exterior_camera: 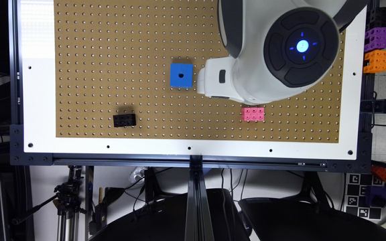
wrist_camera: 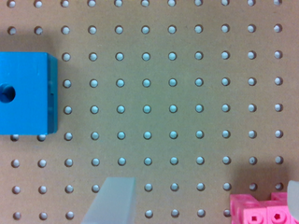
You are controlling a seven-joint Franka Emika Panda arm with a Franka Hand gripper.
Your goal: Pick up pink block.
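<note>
The pink block [exterior_camera: 253, 113] lies flat on the brown pegboard [exterior_camera: 112, 50], toward the exterior view's right and near the board's front edge. My gripper [exterior_camera: 214, 80] hangs above the board between the blue cube and the pink block, just behind the block. In the wrist view the gripper [wrist_camera: 203, 205] is open, with bare pegboard between its translucent fingers [wrist_camera: 114, 200]. The pink block [wrist_camera: 261, 211] shows at the frame's edge, close beside one finger and only partly in frame.
A blue cube [exterior_camera: 181, 75] with one hole sits mid-board, also large in the wrist view [wrist_camera: 25, 93]. A black brick [exterior_camera: 124, 120] lies toward the exterior view's front left. Stacked black, purple and orange blocks [exterior_camera: 376, 50] stand off the board at the right. The white arm [exterior_camera: 280, 50] overhangs the back right.
</note>
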